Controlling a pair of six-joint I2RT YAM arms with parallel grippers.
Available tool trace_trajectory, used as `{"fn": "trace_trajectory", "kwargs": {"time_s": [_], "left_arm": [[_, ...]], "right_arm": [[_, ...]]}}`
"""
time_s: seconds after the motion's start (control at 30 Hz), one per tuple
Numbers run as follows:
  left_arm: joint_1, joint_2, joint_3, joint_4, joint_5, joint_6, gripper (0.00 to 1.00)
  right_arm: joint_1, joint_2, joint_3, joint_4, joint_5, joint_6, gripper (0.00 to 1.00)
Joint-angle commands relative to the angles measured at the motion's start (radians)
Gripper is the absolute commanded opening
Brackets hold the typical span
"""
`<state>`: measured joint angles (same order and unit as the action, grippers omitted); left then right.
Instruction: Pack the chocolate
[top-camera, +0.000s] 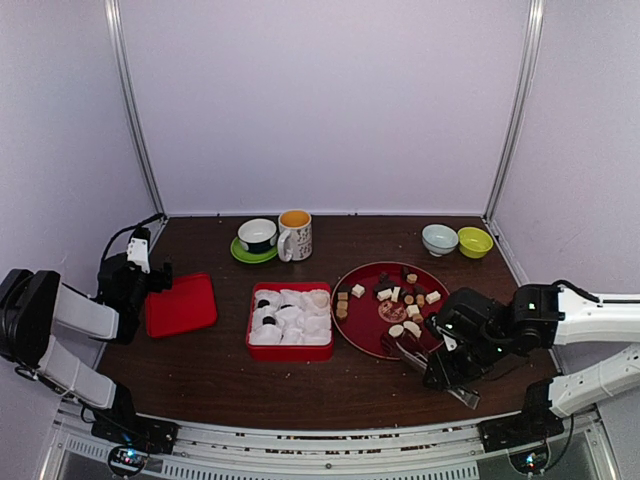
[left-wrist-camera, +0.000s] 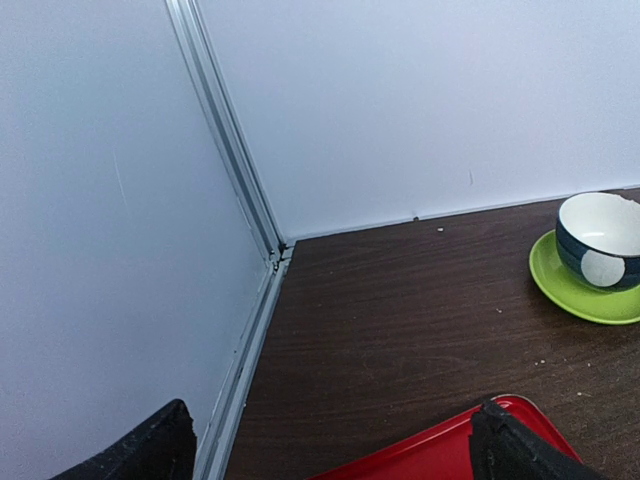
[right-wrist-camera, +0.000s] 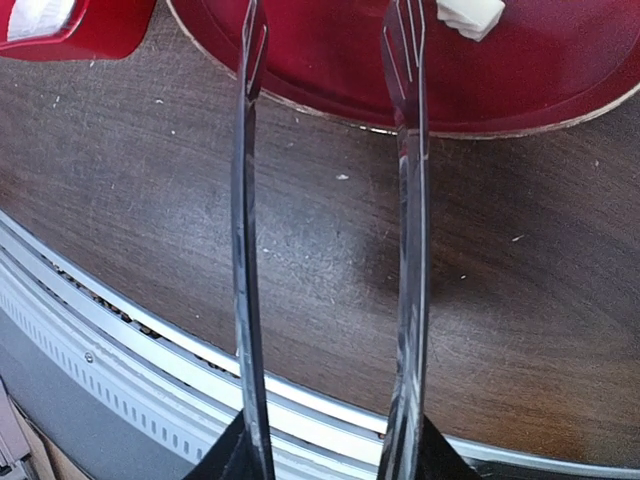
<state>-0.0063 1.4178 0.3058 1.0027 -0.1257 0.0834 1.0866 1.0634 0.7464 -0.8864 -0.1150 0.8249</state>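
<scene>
Chocolate bites (top-camera: 396, 295), brown, tan and cream, sit on the round red plate (top-camera: 362, 335) just ahead of the right fingers (right-wrist-camera: 232, 460), which pinch long metal tongs (right-wrist-camera: 245, 250), presumably to grab one. Left fingers (left-wrist-camera: 150, 450) spread wide, idle.

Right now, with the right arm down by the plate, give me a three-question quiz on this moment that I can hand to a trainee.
1. True or false: the tongs have a piece of chocolate pinched between their tips.
2. What is the right gripper closed on? A) the red lid B) the tongs C) the mug
3. Where does most of the chocolate lie?

Key
1. False: the tips stand apart with nothing between them.
2. B
3. On the round red plate.
</scene>
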Motion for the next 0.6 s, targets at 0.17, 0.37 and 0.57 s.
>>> {"fn": "trace_trajectory", "kwargs": {"time_s": [0.17, 0.37, 0.57], "left_arm": [[0.006, 0.006, -0.005, 0.066, 0.012, -0.004, 0.98], [0.006, 0.006, -0.005, 0.066, 0.012, -0.004, 0.98], [0.006, 0.006, -0.004, 0.065, 0.012, -0.003, 0.98]], "right_arm": [[-0.066, -0.013, -0.036, 0.061, 0.008, 0.013, 0.43], [-0.096, 0.042, -0.006, 0.084, 0.011, -0.031, 0.44], [-0.105, 0.127, 0.032, 0.106, 0.008, -0.068, 0.44]]}}
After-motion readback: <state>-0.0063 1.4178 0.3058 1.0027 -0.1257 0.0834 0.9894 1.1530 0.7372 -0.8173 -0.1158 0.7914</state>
